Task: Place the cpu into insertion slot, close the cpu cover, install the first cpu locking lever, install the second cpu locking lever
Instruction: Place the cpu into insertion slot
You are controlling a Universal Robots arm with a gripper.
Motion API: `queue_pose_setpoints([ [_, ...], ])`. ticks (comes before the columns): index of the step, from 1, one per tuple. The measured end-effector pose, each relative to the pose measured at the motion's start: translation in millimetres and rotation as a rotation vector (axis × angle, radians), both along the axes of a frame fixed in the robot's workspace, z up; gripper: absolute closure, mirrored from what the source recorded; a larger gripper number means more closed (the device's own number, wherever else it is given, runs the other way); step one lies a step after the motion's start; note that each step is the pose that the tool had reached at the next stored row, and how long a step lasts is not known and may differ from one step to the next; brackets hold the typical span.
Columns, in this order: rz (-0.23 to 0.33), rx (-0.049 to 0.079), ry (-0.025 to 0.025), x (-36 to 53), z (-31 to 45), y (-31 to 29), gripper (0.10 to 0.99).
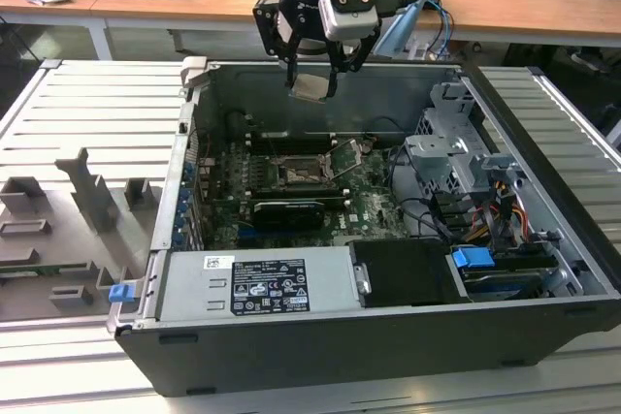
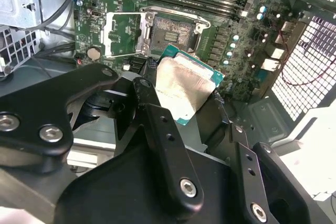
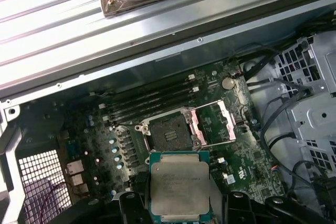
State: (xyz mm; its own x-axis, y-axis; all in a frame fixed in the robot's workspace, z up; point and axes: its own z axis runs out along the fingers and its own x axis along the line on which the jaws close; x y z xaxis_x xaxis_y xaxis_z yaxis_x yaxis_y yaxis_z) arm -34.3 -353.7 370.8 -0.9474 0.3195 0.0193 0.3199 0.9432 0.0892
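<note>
Exterior view: jaws grip cpu (image 1: 311, 87) above open case (image 1: 320, 341); insertion slot (image 1: 296, 172) bare below, cpu cover (image 1: 346, 156) raised beside.

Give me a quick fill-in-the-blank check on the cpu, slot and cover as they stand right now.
The gripper is shut on the ____.
The insertion slot is ____, with no chip seated in it.
The cpu cover is flipped ____ beside the slot.
Missing words: cpu; empty; open.
</note>
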Motion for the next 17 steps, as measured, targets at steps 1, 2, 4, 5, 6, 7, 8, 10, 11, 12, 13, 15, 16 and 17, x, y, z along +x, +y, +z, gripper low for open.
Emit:
queue_pose_setpoints([
  [1,-0.003,0.0,0.0,0.0,0.0,0.0,0.545],
  [2,-0.004,0.0,0.0,0.0,0.0,0.0,0.545],
  [4,-0.009,0.0,0.0,0.0,0.0,0.0,0.545],
  [5,-0.012,0.0,0.0001,0.0,0.0,0.0,0.545],
  [6,-0.014,0.0,0.0,0.0,0.0,0.0,0.545],
  [7,-0.016,0.0,0.0,0.0,0.0,0.0,0.545],
  [8,-0.018,0.0,0.0,0.0,0.0,0.0,0.545],
  [10,-0.024,0.0,0.0,0.0,0.0,0.0,0.545],
  [11,-0.028,0.0,0.0,0.0,0.0,0.0,0.545],
  [12,-0.031,0.0,0.0,0.0,0.0,0.0,0.545],
  [13,-0.035,0.0,0.0,0.0,0.0,0.0,0.545],
  [15,-0.041,0.0,0.0,0.0,0.0,0.0,0.545],
  [16,-0.044,0.0,0.0,0.0,0.0,0.0,0.545],
  [17,-0.047,0.0,0.0,0.0,0.0,0.0,0.545],
])
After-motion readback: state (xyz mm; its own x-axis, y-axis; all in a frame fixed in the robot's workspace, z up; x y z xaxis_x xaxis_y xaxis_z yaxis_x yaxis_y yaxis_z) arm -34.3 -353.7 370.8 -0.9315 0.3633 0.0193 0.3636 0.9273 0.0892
